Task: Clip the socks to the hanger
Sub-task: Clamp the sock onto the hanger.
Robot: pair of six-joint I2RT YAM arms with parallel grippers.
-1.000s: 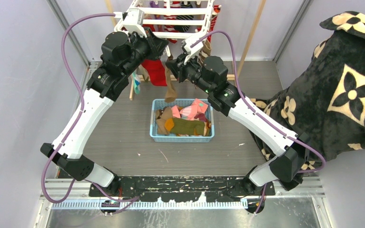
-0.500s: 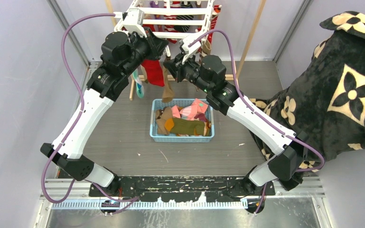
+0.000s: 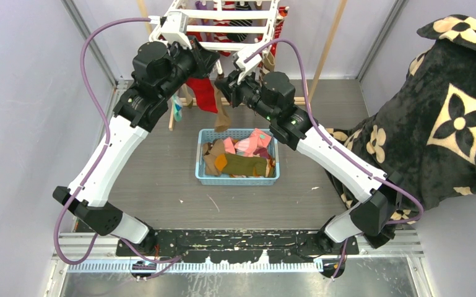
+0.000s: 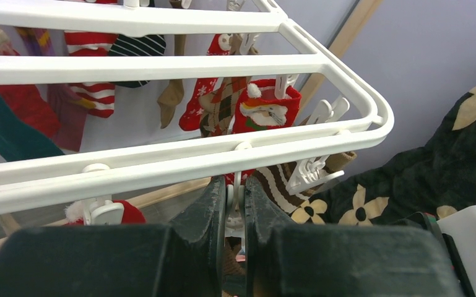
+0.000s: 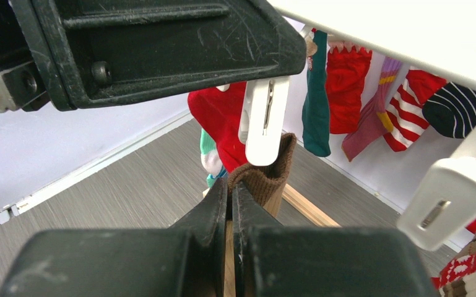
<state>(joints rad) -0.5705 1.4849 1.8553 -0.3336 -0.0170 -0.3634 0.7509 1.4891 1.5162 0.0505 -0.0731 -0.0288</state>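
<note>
Left gripper (image 4: 235, 207) pinched narrow on hanger (image 4: 161, 62) clip (image 5: 263, 124). Right gripper (image 5: 231, 198) clamps brown sock (image 5: 266, 179) cuff just under clip. Basket (image 3: 238, 180) holds more socks (image 3: 241, 162).

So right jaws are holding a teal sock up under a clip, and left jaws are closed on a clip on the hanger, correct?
Not teal. The sock in the right jaws is brown, as the right wrist view shows; the teal one hangs further back on the rack. The rest holds: the sock is held up just under the clip, and the left jaws are closed on a clip on the hanger.
</note>
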